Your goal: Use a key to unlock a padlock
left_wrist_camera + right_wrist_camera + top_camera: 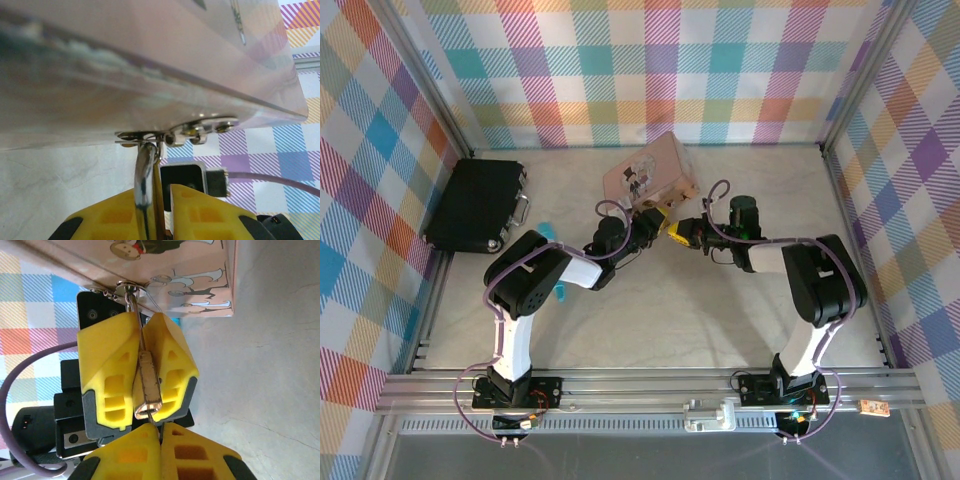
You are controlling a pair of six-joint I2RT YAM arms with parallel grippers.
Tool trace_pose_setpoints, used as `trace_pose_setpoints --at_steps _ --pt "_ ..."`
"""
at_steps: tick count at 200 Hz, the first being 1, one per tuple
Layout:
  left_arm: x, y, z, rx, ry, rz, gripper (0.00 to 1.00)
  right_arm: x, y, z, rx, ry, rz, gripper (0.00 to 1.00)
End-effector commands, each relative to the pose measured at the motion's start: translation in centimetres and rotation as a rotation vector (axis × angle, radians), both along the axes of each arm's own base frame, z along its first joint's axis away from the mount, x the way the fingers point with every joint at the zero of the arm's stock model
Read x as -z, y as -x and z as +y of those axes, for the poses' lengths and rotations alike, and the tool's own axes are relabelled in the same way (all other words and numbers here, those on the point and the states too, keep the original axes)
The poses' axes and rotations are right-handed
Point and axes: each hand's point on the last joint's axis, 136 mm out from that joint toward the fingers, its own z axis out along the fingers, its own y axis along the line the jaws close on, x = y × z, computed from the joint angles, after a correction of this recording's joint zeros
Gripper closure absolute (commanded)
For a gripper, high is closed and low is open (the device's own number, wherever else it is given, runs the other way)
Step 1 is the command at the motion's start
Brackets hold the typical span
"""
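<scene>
Left gripper [141, 345] is pinching the tiny padlock [149, 385] by its flat brass sides; it's likely light and slippery. Right gripper [161, 435], tips pressed together, is sitting at its free end.

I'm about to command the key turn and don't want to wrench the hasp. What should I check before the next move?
1. Left gripper clamped on the padlock body: ok.
2. Shackle threaded through the hasp on the pink box: ok, so the padlock is not yet off.
3. Right gripper shut on the key, lined up with the padlock's base: ok.
4. Key fully seated in the keyhole: cannot tell, as the fingertips crowd that spot.
5. Pink box braced against the twist: not ok, since neither gripper holds it directly. Turn gently.
</scene>
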Motion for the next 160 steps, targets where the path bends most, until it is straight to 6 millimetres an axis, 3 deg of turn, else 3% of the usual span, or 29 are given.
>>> trace_pose_setpoints --at_steps 1,59,92,126,160 --pt "-5.1 3.2 -2.4 0.159 0.129 -0.130 1.00 -1.5 -2.3 0.0 0.049 -0.071 -0.004 1.00" --pt "-5.4 3.1 -2.6 0.159 0.136 -0.138 1.00 0.2 -3.4 -1.2 0.180 0.012 0.039 1.00" --pt "-5.7 3.6 -3.4 0.173 0.140 -0.150 1.00 -0.6 -3.7 -0.2 0.291 -0.014 0.080 1.00" --pt "-6.1 4.1 -3.3 0.155 0.154 -0.140 1.00 -1.0 -4.8 -1.0 0.406 -0.023 0.070 1.00" --pt "-5.5 3.0 -2.7 0.097 0.148 -0.131 1.00 -1.1 -4.4 -1.2 0.390 0.024 0.028 0.95"
